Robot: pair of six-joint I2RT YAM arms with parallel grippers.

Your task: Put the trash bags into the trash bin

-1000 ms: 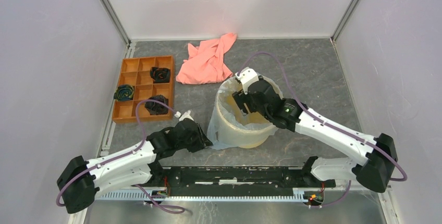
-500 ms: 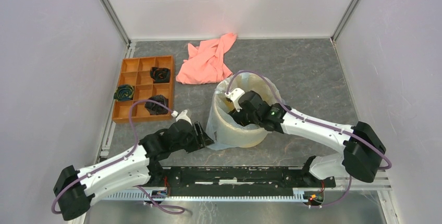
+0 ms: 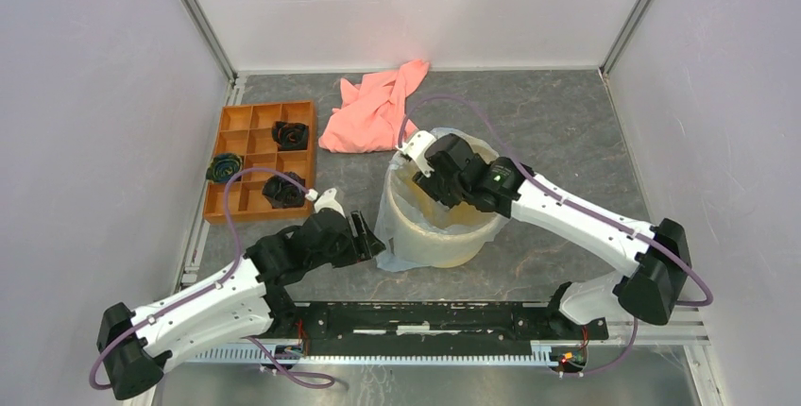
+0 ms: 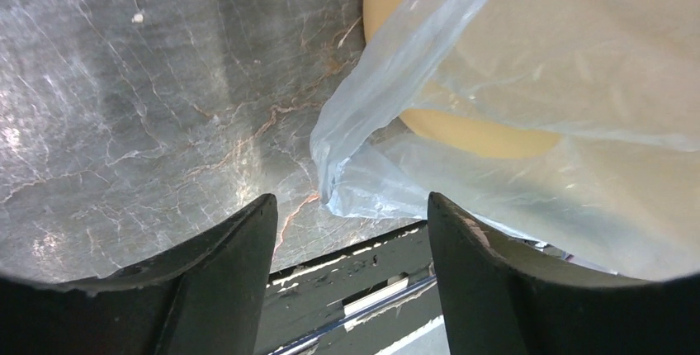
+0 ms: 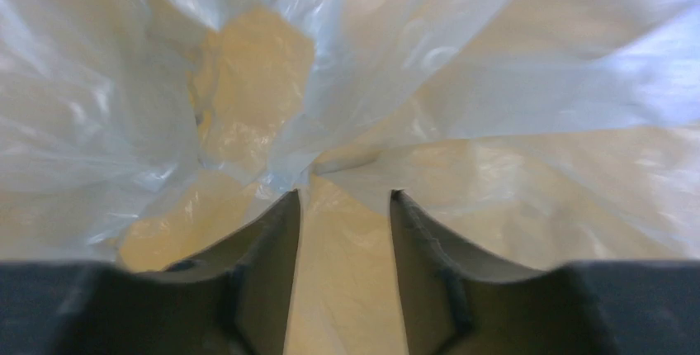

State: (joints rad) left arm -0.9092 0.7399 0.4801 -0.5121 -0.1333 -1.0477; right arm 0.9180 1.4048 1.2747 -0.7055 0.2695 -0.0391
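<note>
The trash bin (image 3: 455, 245) is a cream bucket standing mid-table. The trash bag (image 3: 390, 234), thin bluish film, lines it, folds over the rim and hangs down the left side to the table. My left gripper (image 3: 372, 244) sits low by that hanging flap. In the left wrist view it (image 4: 351, 206) stands open and empty, the bag's edge (image 4: 363, 186) just beyond the fingertips, the bin's wall (image 4: 470, 134) behind. My right gripper (image 3: 427, 182) reaches down inside the bin. In the right wrist view it (image 5: 345, 200) is open, with crumpled film (image 5: 462, 82) ahead and behind the gap.
An orange compartmented tray (image 3: 247, 200) with dark bundles lies at the left. A salmon-pink cloth (image 3: 376, 111) is spread behind the bin. The black base rail (image 3: 425, 316) runs along the near edge. Walls close in the left, back and right.
My left gripper has opened wide and sits just off the bag's hanging flap. My right gripper has stayed at about the same place inside the bin and its jaws have narrowed.
</note>
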